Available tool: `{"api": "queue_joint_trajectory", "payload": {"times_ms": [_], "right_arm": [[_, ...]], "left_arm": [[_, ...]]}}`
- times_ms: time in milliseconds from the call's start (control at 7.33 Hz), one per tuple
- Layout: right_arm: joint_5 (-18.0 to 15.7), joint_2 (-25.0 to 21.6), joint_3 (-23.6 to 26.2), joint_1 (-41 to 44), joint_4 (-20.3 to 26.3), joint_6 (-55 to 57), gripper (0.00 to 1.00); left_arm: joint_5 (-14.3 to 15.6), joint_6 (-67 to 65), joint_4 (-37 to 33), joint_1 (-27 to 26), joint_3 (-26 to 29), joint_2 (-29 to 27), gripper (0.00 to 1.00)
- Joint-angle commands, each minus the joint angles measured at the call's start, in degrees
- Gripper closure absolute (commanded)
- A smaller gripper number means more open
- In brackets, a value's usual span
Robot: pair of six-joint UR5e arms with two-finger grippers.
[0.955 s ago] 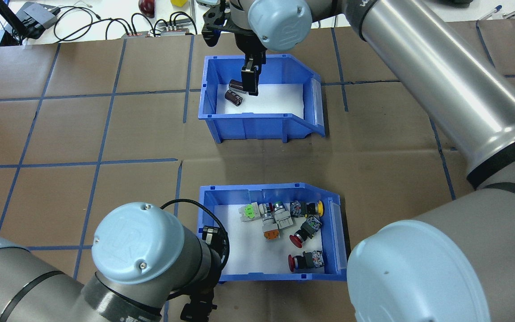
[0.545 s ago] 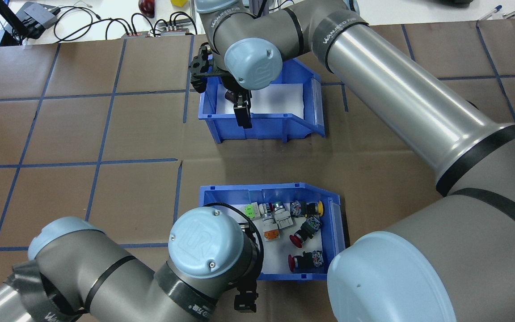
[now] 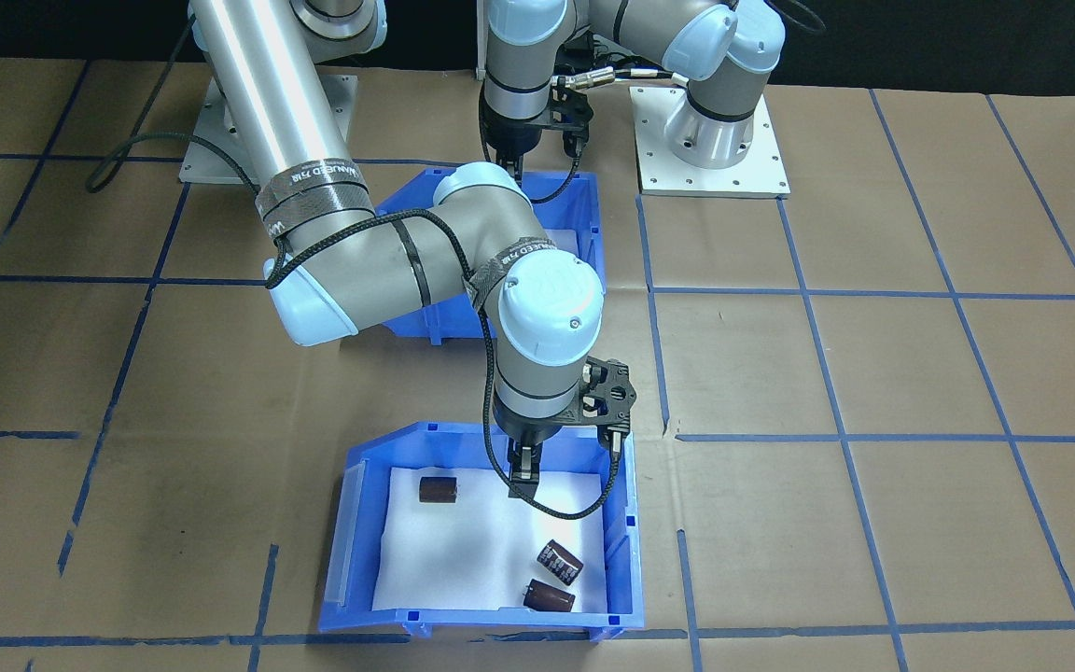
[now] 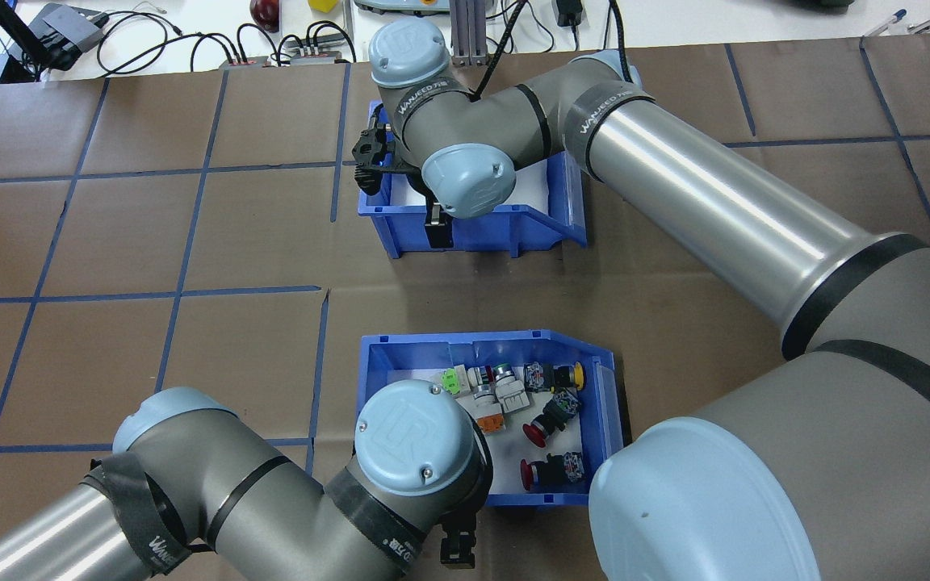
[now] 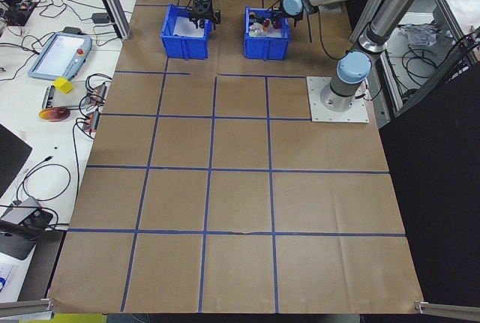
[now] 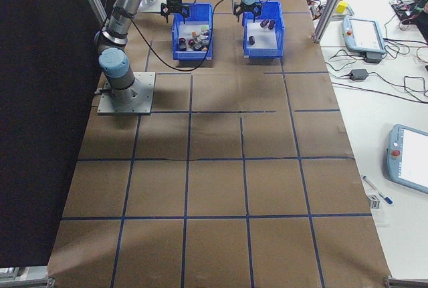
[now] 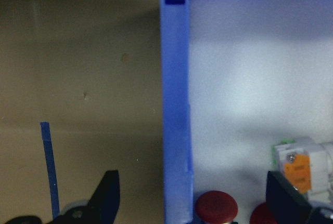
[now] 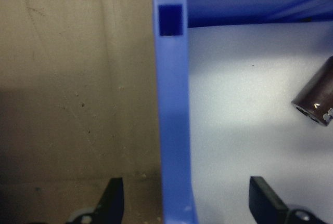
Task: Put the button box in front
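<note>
Brown paper with a blue tape grid covers the surface [image 3: 873,373]. From the front-facing camera, the button box [image 3: 584,201] sits near the robot's base, mostly hidden behind the right arm; the other blue bin [image 3: 621,523], holding dark cylinders [image 3: 559,562], lies nearer the operators' side.

Overhead, the button box [image 4: 372,363] is the nearer bin, its long axis running across the view and its sloped open mouth pointing right. It looks like stiff, light, fairly slick plastic, and the loose switches [image 4: 550,415] would likely slide if it tips, so a wall rim seems the best hold.

On the left wrist camera, the left claw [image 7: 190,198] stands wide, straddling the box's wall, one finger outside and one inside, not yet closed.

On the right wrist camera, the right claw [image 8: 184,200] is likewise wide astride the other bin's wall.
</note>
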Motion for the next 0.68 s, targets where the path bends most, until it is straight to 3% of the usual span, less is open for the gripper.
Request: {"api": "queue_joint_trajectory", "payload": {"times_ms": [0, 273, 409, 545], "right_arm": [[0.08, -0.3, 0.18, -0.17, 0.14, -0.51, 0.68], [0.08, -0.56, -0.16, -0.17, 0.06, -0.52, 0.89], [0.08, -1.17, -1.04, -0.17, 0.23, -0.43, 0.91], [0.16, -2.57, -1.48, -0.52, 0.23, -0.43, 0.91]], "left_arm": [[-0.21, -2.12, 1.23, -0.12, -0.41, -0.64, 0.61], [-0.38, -1.97, 1.42, -0.12, -0.41, -0.9, 0.91], [-0.12, -1.88, 1.42, -0.04, -0.58, -0.9, 1.0], [-0.12, -1.88, 1.42, -0.12, -0.41, -1.25, 1.0]]}}
